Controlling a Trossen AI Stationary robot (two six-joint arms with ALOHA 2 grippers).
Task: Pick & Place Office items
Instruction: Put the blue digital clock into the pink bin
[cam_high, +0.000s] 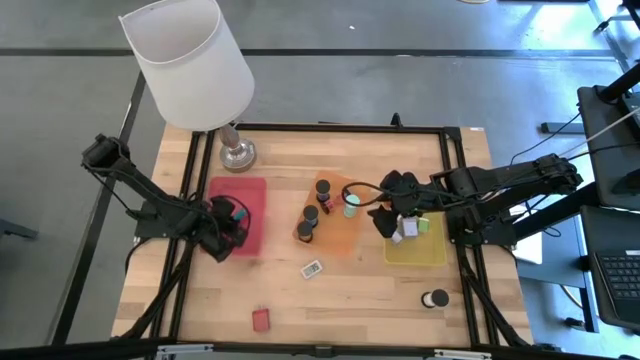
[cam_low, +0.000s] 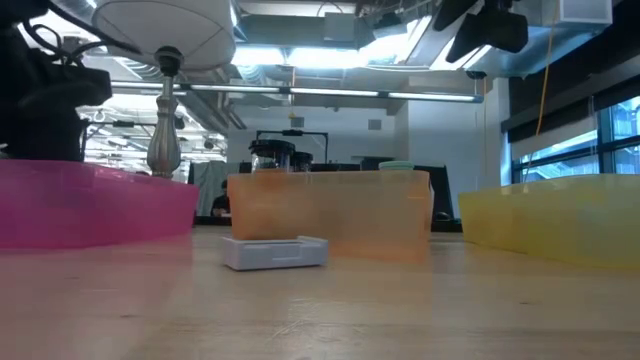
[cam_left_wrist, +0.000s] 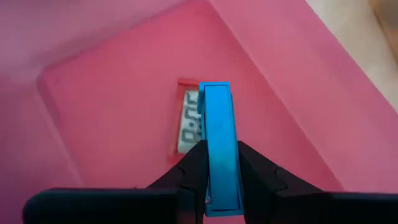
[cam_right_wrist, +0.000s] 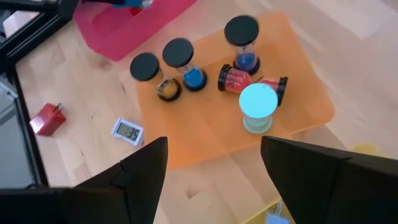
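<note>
Lowest in the high view, a red block (cam_high: 261, 319) lies near the bottom edge of the wooden surface (cam_high: 350, 300), left of centre. A black and white object (cam_high: 436, 298) sits at lower right, and a small white clock (cam_high: 312, 268) lies at the middle, just below the orange tray (cam_high: 350, 238).

At centre left, the left pincer (cam_high: 228, 226) hangs over the pink tray (cam_high: 252, 190), near its middle. In the left wrist view it (cam_left_wrist: 219, 186) is clamped on a blue block (cam_left_wrist: 221, 146) standing on edge between the fingers (cam_left_wrist: 189, 171). A flat red-framed clock (cam_left_wrist: 186, 118) lies on the tray floor directly beyond the block, partly hidden by it.

At centre right, the right pincer (cam_high: 395, 215) hovers at the upper left corner of the yellow tray (cam_high: 435, 250), between it and the orange tray. Its own wrist view shows the jaws apart with nothing between them. Small white and lavender pieces (cam_high: 408, 228) sit in the yellow tray just below it.

In the orange tray, three black-capped hourglass timers (cam_right_wrist: 180, 62) stand upright at the upper middle of the right wrist view, a teal-topped one (cam_right_wrist: 258, 106) stands nearer, and a red one lies on its side between them.

At upper left of the high view stands a lamp (cam_high: 190, 60), its base just above the pink tray.
</note>
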